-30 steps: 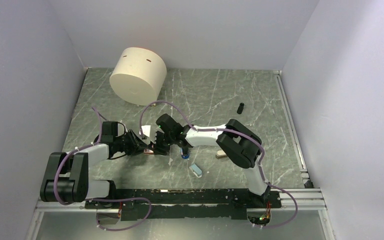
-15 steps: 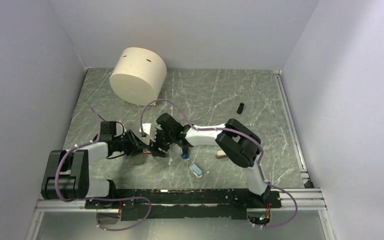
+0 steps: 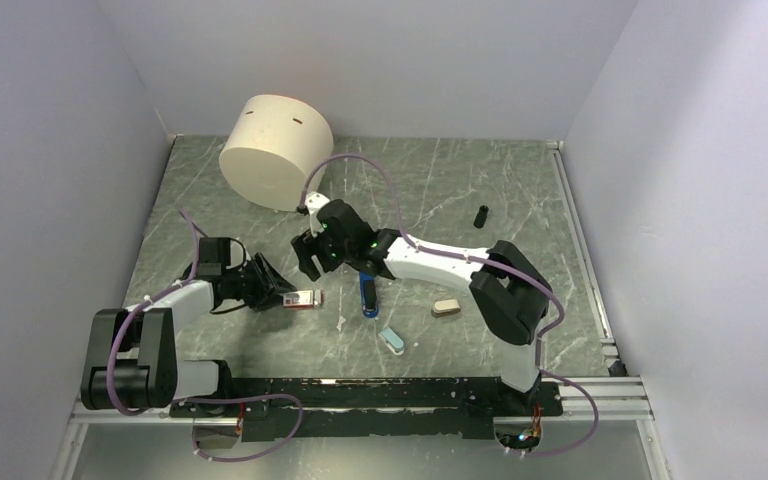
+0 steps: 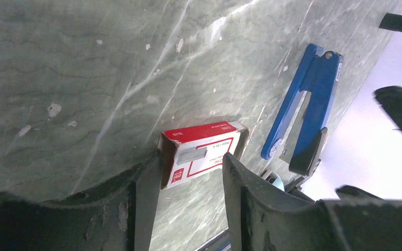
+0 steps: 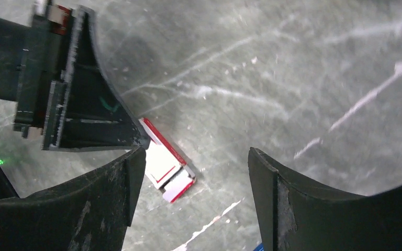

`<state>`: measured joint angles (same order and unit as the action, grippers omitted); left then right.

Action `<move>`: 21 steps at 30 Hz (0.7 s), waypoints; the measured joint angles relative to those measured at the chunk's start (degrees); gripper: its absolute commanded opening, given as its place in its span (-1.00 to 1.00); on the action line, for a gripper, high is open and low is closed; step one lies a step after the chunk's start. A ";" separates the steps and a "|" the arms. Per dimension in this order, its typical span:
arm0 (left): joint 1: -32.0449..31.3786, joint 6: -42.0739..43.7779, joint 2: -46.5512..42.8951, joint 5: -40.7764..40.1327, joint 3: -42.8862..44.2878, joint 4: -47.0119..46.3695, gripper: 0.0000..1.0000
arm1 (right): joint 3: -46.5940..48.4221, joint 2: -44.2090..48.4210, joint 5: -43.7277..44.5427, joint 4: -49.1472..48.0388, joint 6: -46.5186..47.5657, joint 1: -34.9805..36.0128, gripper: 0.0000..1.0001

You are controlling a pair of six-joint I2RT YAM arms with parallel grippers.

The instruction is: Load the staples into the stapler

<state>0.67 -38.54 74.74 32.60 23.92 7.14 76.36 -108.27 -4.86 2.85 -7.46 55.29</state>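
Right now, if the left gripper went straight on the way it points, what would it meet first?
Most likely the staples box, lying just ahead between its fingertips; the stapler lies farther on, depth unclear.

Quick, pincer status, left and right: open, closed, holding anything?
Left pincer: open, tips either side of the staple box lying on the table, apparently not gripping it.
Right pincer: open wide, empty.
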 measured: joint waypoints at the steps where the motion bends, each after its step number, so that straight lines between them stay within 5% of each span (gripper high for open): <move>1: 0.00 -0.02 0.00 -0.04 0.00 0.04 -0.06 | 0.13 0.00 1.64 1.14 -2.29 0.15 0.50; 7: 0.13 -0.15 0.85 -0.70 0.04 0.50 -0.22 | 1.05 -1.99 6.51 8.48 -13.00 2.14 0.16; 21: 0.26 0.46 2.49 -0.59 0.94 1.31 -0.34 | 11.08 -11.34 12.59 23.47 -19.69 5.38 -0.01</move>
<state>0.93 -38.09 77.23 32.01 24.86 8.45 87.44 -119.61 7.73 26.33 -27.16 60.66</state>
